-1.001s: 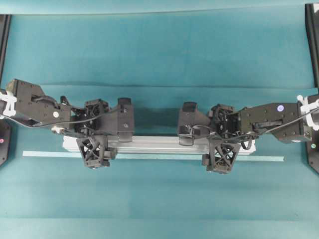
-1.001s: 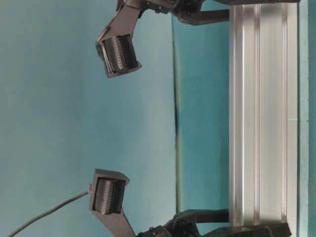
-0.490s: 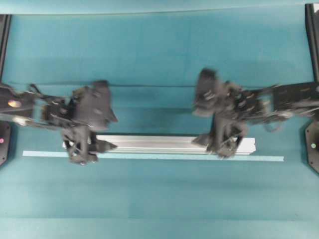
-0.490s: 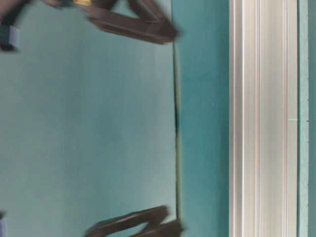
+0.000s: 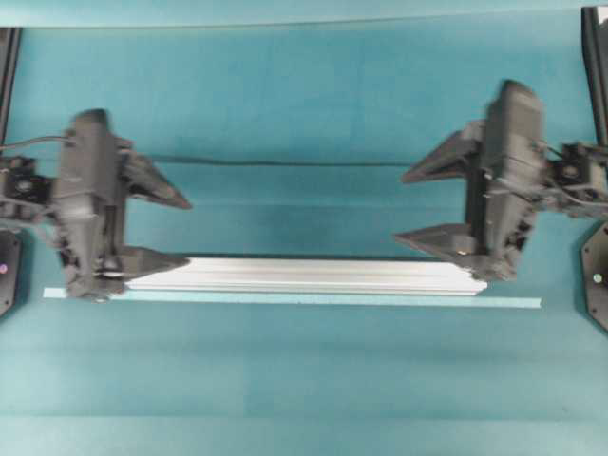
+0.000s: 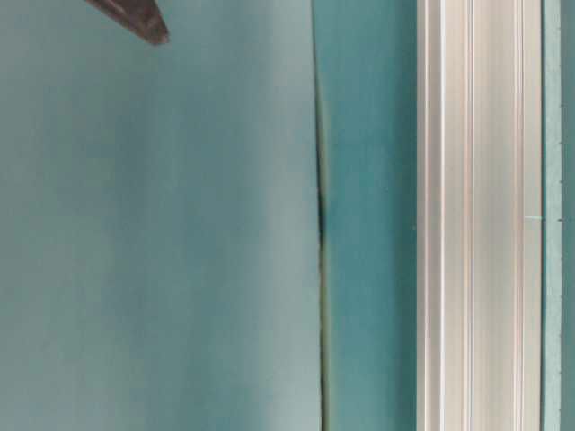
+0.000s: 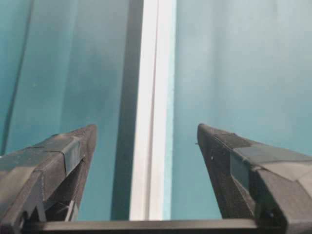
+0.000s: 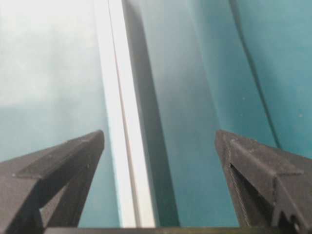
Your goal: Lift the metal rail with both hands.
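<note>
overhead view: the metal rail (image 5: 304,275), a long silver grooved bar with square-cut ends, lies flat on the teal table surface (image 5: 304,95), running left to right across the lower middle of the view. a thinner, longer pale tape strip (image 5: 513,303) runs parallel just beside its near edge and extends past both ends of the rail. the left gripper (image 5: 180,229) sits over the left end of the rail with its two triangular fingers pointing toward the centre and spread wide; one fingertip (image 5: 176,200) is well clear of the rail on the far side, the other overlaps the rail's end in this view, and contact cannot be told. the right gripper (image 5: 401,207) mirrors it at the right end, fingers likewise spread wide and pointing toward the centre, the nearer finger (image 5: 437,241) overlapping the rail's far edge in the view. both grippers appear slightly blurred. nothing is clasped by either one. table-level view: the rail (image 6: 476,215) appears as a vertical band of ribbed silver at the right, resting on the surface, with a dark fold line in the teal covering (image 6: 320,224) beside it; one dark fingertip (image 6: 135,16) enters at the upper left corner, well apart from the rail. left wrist view: the rail (image 7: 153,122) runs away from the camera between the two parted fingers (image 7: 63,161), touching neither. right wrist view: the rail (image 8: 119,122) likewise runs between the spread fingers (image 8: 258,170), nearer the one on the left of the view.
</note>
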Controlling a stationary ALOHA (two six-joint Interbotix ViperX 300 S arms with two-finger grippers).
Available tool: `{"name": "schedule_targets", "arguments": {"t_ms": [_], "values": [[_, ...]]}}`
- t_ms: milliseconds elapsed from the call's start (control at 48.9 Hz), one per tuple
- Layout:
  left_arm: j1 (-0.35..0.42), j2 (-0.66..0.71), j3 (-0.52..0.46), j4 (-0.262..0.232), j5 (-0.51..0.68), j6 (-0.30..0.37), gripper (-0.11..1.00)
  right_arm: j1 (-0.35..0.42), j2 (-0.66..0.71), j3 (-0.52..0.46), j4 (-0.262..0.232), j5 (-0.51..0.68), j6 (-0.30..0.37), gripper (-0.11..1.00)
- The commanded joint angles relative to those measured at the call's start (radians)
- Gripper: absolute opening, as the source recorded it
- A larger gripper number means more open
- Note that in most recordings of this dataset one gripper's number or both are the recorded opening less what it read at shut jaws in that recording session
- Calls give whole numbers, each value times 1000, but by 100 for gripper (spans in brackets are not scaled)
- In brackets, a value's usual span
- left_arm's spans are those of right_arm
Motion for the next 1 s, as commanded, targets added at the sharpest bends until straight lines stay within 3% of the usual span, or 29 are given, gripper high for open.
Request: {"name": "schedule_targets", "arguments": {"t_ms": [0,347,981], "values": [[0,-43,2,0,-17,6,88,0,-35,9,-2,-12,-5,95],[3,-195,38,0,-115,0,88,-35,-193,58,-2,-18,-8,95],[21,-215,29,0,-308,14,88,-58,-347,83,-2,-80,-5,95]]}}
